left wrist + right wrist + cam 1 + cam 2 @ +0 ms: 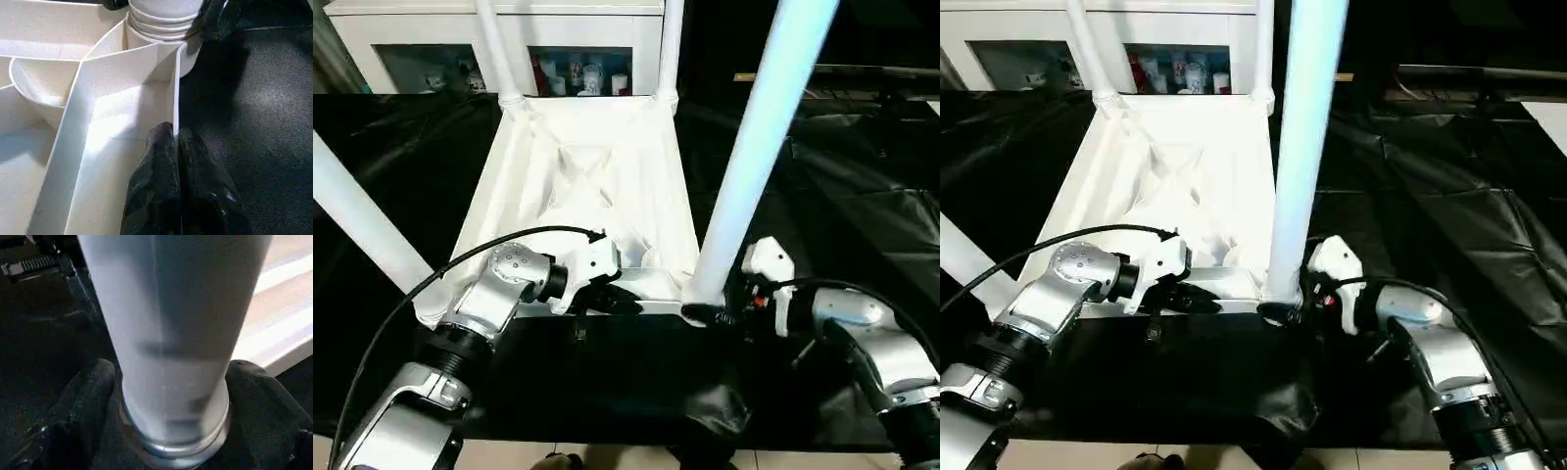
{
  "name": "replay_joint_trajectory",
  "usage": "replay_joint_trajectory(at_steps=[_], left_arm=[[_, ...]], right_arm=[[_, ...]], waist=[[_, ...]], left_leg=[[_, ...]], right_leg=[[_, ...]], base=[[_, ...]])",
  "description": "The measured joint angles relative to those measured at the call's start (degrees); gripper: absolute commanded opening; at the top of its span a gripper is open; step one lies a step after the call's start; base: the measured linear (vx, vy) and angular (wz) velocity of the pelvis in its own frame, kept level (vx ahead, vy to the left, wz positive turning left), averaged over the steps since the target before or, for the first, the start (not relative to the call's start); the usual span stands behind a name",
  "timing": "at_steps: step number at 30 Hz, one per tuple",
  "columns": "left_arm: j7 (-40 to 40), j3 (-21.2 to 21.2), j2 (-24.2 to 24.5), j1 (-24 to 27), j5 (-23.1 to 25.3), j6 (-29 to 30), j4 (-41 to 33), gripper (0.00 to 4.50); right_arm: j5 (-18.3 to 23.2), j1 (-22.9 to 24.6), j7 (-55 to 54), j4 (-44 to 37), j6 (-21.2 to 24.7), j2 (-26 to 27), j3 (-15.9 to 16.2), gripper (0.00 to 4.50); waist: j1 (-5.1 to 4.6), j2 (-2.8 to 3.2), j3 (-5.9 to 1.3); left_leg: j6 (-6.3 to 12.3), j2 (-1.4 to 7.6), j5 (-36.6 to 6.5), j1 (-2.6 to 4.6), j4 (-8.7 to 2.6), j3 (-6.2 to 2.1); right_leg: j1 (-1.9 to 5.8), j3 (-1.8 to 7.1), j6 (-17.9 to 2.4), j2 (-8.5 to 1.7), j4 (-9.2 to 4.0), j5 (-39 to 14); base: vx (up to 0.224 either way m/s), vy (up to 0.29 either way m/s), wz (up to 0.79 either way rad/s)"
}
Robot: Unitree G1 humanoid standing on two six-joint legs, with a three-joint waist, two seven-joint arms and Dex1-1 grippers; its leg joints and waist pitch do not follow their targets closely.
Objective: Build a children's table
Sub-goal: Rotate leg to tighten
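Black sheeting (862, 235) covered the work surface, with a white glass-fronted cabinet (431, 49) standing behind it. On that sheeting lay the white square tabletop (587, 186), ribbed underside up, with four white tubular legs rising from its corner sockets.

The left gripper (619, 297) reached the tabletop's near rim, its black fingers (166, 191) pressed together on the thin upright rim wall, one finger on each side of it in the left wrist view. Just beyond those fingers stood the near right corner socket (164, 22) with a leg seated in it.

The right gripper (705, 313) sat low at that same corner. Its fingers (83, 406) were spread wide on either side of the near right leg (754, 147), flanking the flared base; whether they touched it could not be told. The near left leg (362, 220) slanted toward the left edge, while the far left leg (494, 49) and far right leg (671, 44) rose in front of the cabinet.
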Motion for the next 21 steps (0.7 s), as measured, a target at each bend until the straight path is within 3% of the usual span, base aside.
replay_joint_trajectory(at_steps=[6, 13, 21], left_arm=[[0.0, 0.0, 0.2, 0.0, 0.0, 0.0, 0.0, 0.0], [-0.1, 0.0, 0.2, 0.0, 0.0, 0.0, 0.0, 0.0], [-0.4, 0.0, 0.5, 0.0, 0.0, 0.4, 0.0, 0.0]], right_arm=[[0.1, 0.0, -0.1, 0.1, 0.4, 0.1, -0.1, 3.6], [0.3, 0.0, -0.2, 0.2, 0.6, 0.3, -0.2, 2.84], [0.5, 0.5, -1.0, 0.1, 0.8, 1.2, -0.5, 2.65]], waist=[[0.35, 0.06, 0.03], [0.37, 0.11, 0.06], [0.28, 0.14, 0.08]], left_leg=[[0.0, 0.0, 0.0, 0.01, 0.0, 0.0], [0.0, 0.01, 0.0, 0.02, 0.0, 0.01], [0.0, 0.01, 0.0, 0.03, 0.0, 0.01]], right_leg=[[0.0, -0.01, 0.0, 0.0, 0.02, 0.0], [0.0, -0.01, 0.0, 0.0, 0.02, 0.0], [0.01, -0.01, 0.0, 0.0, 0.02, 0.0]], base=[[0.0, 0.0, 0.0], [0.0, 0.0, 0.0], [0.0, 0.0, 0.0]])
